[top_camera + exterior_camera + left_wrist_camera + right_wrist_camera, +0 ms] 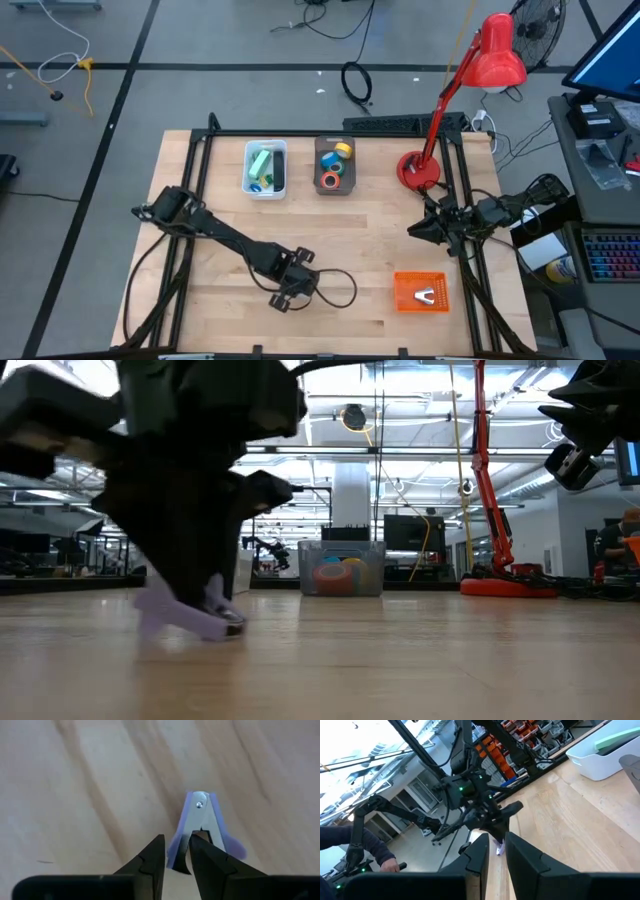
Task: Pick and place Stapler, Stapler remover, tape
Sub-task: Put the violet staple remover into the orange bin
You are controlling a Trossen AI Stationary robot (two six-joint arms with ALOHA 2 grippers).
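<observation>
A: Where is the left gripper (287, 290)?

B: Low over the table (340, 225), toward six o'clock of centre in the high view. Its fingers (150, 857) are nearly together, pinching one side of a lilac staple remover (200, 827). In the low view the remover (190, 615) sits right at the wood; I cannot tell whether it touches.

A: And the right gripper (415, 231)?

B: Out at three o'clock, raised above the table just below the red lamp (470, 90). Its fingers (480, 857) stand close together with a narrow gap, and nothing shows between them.

A: The tape?

B: In the grey bin (334, 165) at twelve o'clock. Orange-red roll (331, 182) nearest the table's middle, yellow roll (344, 150) at the far end, blue roll (330, 159) between them. In the low view the same bin (342, 568) shows far across the table.

A: Any stapler?

B: A green item (262, 163) lies in the white bin (265, 168) just at nine o'clock of the grey one, with something blue beside it. I cannot tell what they are.

A: Anything else?

B: An orange tray (420, 292) at five o'clock holds a pale V-shaped item (427, 295). In the right wrist view a person's sleeve (355, 845) shows beyond the table.
</observation>
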